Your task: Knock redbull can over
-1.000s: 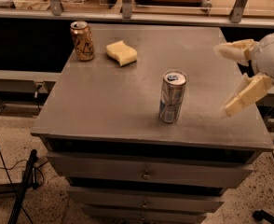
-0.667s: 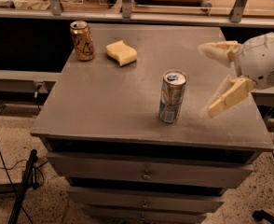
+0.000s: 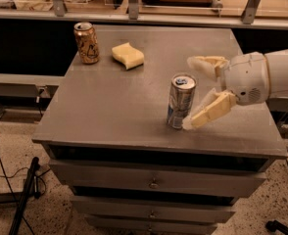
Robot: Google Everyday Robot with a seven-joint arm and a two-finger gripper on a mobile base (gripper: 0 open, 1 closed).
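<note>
Camera view: my gripper (image 3: 195, 92) has come in from the right edge of the worktop (image 3: 119, 111) and is now right up against the redbull can (image 3: 180, 102). A second ago there was clear space between us; that gap is gone.

- Fingers spread wide apart, holding nothing. Upper finger sits beside the can's rim, to its right. The lower finger's tip is at the can's foot, touching or just short of it; I cannot tell which.
- Redbull can is still upright, right of centre on the worktop toward the front edge, in the same spot as before. Not yet knocked.
- My read: approach is done and the push is next. A sideways sweep to the left, taken high on the body, ought to tip it. Low contact may only slide it.

Containers:
- Redbull can: silver top in view, contents unknown.
- Gold can (image 3: 86, 43) stands at the back left, unmoved, with a yellow sponge (image 3: 128, 55) just beside it.
- Drawers (image 3: 154, 182) below are shut; insides hidden.
</note>
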